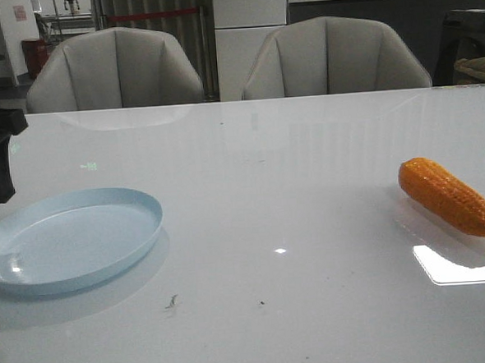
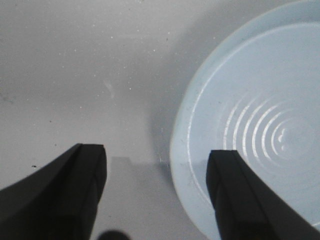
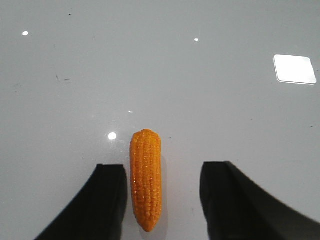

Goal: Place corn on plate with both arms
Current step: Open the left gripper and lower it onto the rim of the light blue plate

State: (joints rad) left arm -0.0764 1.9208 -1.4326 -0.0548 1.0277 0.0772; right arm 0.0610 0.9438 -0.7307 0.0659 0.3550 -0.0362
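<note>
Glossy white table (image 1: 268,188), left gripper (image 2: 157,195) spread open over the pale blue plate (image 1: 69,241) rim, two grey chairs (image 1: 112,70) behind, orange corn (image 1: 447,195) lying far right beyond the open right gripper (image 3: 162,200) fingers, pink wall notice perhaps, unreadable.

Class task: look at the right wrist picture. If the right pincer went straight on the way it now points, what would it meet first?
Most likely the corn, which lies lengthwise beyond the open fingers of the right pincer. How high the pincer is above the table is unclear.
</note>
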